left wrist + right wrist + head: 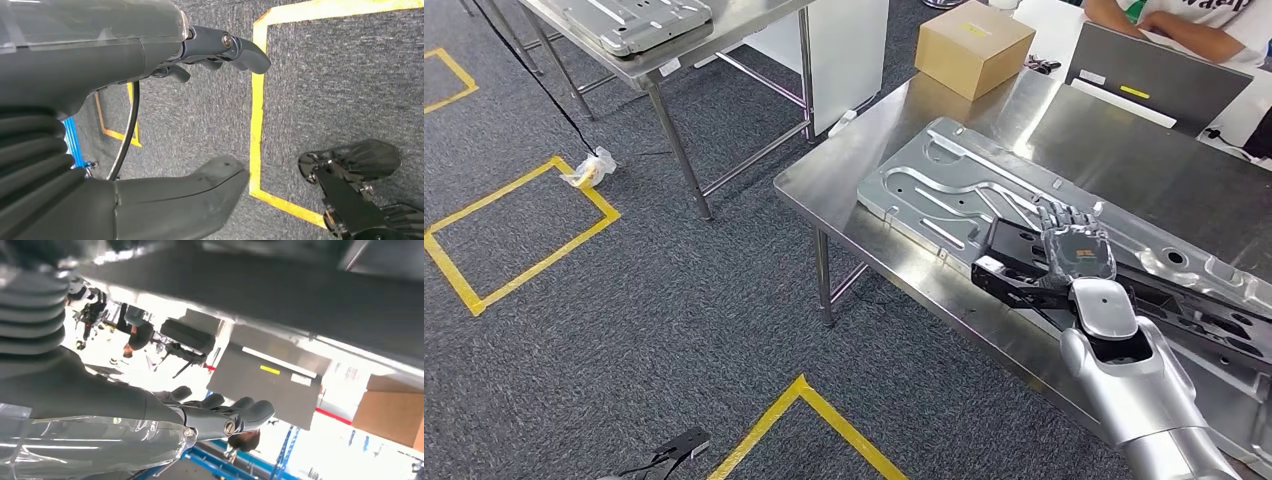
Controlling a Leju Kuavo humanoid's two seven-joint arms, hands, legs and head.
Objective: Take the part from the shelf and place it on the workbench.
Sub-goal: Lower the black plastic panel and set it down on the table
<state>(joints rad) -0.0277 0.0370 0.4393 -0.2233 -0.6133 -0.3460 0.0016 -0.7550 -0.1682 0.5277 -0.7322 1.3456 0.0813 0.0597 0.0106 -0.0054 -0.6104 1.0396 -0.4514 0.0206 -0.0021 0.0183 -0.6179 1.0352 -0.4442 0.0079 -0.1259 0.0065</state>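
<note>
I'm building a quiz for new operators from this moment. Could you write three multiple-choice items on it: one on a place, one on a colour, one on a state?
1. Where does the large metal part lie?
A. On the floor
B. On the steel workbench
C. On the cardboard box

2. What colour is the floor tape?
A. Yellow
B. Red
C. White

3. How is the right hand?
A. Gripping the box
B. Hanging by the floor
C. Held above the part, fingers extended

Answers: 1 B, the part lies flat on the bench top. 2 A, yellow outlines mark the grey carpet. 3 C, the head view shows the hand held above the part.
</note>
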